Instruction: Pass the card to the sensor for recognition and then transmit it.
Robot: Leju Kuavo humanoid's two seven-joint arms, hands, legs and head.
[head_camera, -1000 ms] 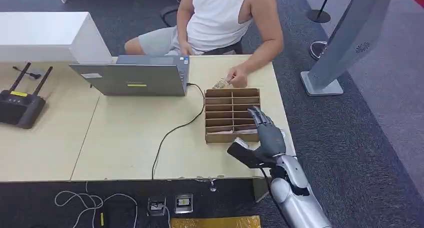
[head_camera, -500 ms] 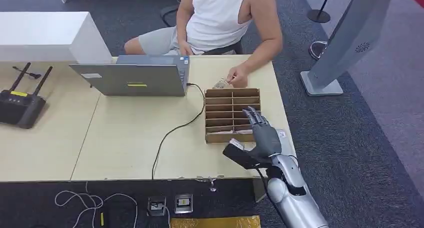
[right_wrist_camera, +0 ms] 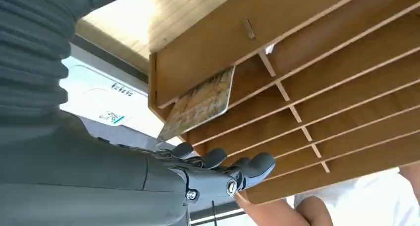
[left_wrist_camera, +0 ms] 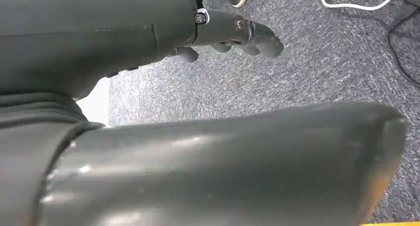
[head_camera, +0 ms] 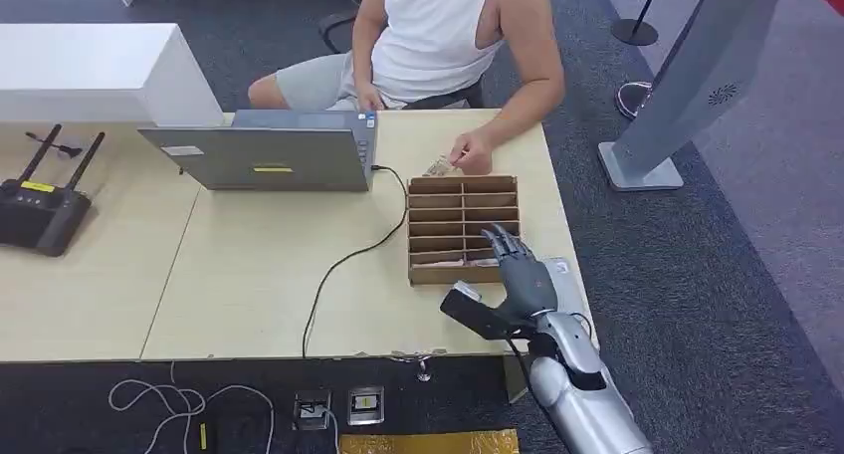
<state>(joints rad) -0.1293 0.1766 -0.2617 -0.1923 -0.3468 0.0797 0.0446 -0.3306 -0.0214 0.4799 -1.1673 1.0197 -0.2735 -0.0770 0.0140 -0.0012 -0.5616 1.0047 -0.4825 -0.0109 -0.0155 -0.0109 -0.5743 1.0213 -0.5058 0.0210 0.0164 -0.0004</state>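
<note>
A patterned card [right_wrist_camera: 200, 104] leans in the nearest slot of the wooden slotted box [head_camera: 463, 188], its corner poking out past the box wall. In the head view, cards [head_camera: 482, 263] show pale in that front slot. My right hand [head_camera: 520, 281] hovers over the box's front right corner, fingers spread toward the slots, thumb out to the side, holding nothing. From the wrist, its fingertips [right_wrist_camera: 247, 167] sit just short of the card without touching it. A flat white sensor pad [head_camera: 559, 271] lies beside the box, partly under my hand. My left hand [left_wrist_camera: 223, 32] hangs over the carpet, empty.
A person sits across the table, one hand [head_camera: 474, 158] at the box's far edge holding a small card. A laptop [head_camera: 261, 155] with a black cable [head_camera: 338, 265] stands mid-table, and a router [head_camera: 40, 213] at the far left. The table edge lies just right of the box.
My right hand has drawn back toward the box's front edge and shifted slightly left. The person's hand and the box have stayed put.
</note>
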